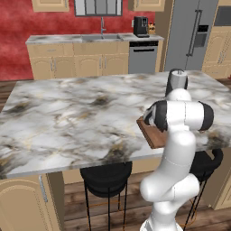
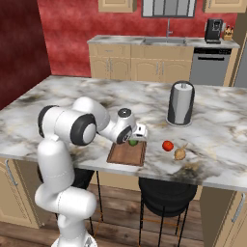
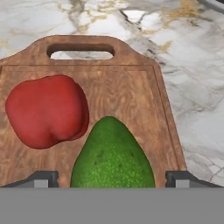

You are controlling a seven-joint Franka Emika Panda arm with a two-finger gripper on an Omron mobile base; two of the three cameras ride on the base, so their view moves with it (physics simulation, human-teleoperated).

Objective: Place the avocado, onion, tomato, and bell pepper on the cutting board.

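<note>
The reddish-brown cutting board [image 3: 148, 87] lies under my hand, its handle slot at the far end; it also shows at the counter's front edge [image 2: 126, 154] [image 1: 153, 136]. On it rest the red bell pepper [image 3: 46, 111] and, beside it, the green avocado [image 3: 111, 159] [image 2: 132, 142]. My gripper [image 3: 112, 178] [image 2: 137, 136] hangs just above the avocado, open, each fingertip [image 3: 41, 178] standing a little clear of the fruit's sides. To the right of the board, on the marble, sit the tomato [image 2: 167, 145] and the tan onion [image 2: 180, 154].
A dark paper-towel holder [image 2: 181, 103] [image 1: 177, 81] stands on the island behind the board. Black stools [image 2: 166, 195] sit under the counter's front edge. Across the room are a sink counter [image 2: 164, 42] and a coffee machine [image 2: 213, 30].
</note>
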